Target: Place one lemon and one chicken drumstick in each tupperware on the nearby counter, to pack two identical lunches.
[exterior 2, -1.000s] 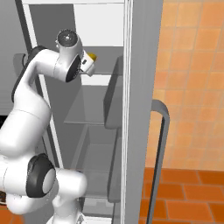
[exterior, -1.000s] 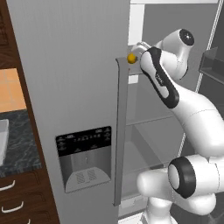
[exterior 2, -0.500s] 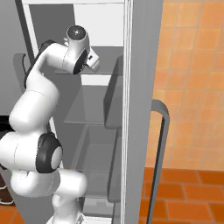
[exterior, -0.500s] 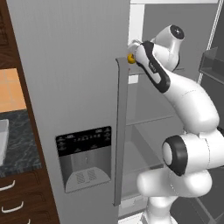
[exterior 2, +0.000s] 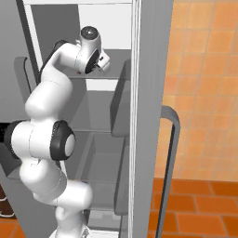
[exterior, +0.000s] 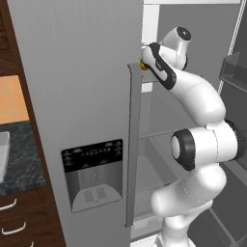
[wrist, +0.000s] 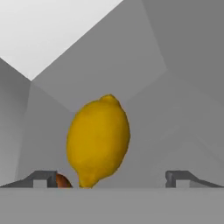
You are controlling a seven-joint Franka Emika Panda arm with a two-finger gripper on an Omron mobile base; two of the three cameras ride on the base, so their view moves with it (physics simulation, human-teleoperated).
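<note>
A yellow lemon [wrist: 98, 140] fills the middle of the hand view, standing on a grey fridge shelf. It lies just ahead of my open gripper [wrist: 111, 177], between the lines of the two fingertips [wrist: 43, 177], and nothing is held. A sliver of orange-brown chicken drumstick [wrist: 63, 180] peeks out low at the lemon's left. From the left base, a bit of the lemon [exterior: 142, 65] shows at the door edge, right by my hand [exterior: 153, 57]. The black speckled counter [exterior: 21, 154] lies far left. Whether the light-grey thing [exterior: 2, 154] on it is a tupperware I cannot tell.
The arm reaches into the open fridge at upper-shelf height. The grey left door [exterior: 72, 96] with its long handle [exterior: 132, 144] stands close on the hand's left. The right door [exterior 2: 153, 93] and its handle [exterior 2: 169, 162] hang open. Lower shelves [exterior 2: 102, 162] sit below.
The arm has stretched further into the fridge and the hand has closed in on the lemon. The jaws have stayed open.
</note>
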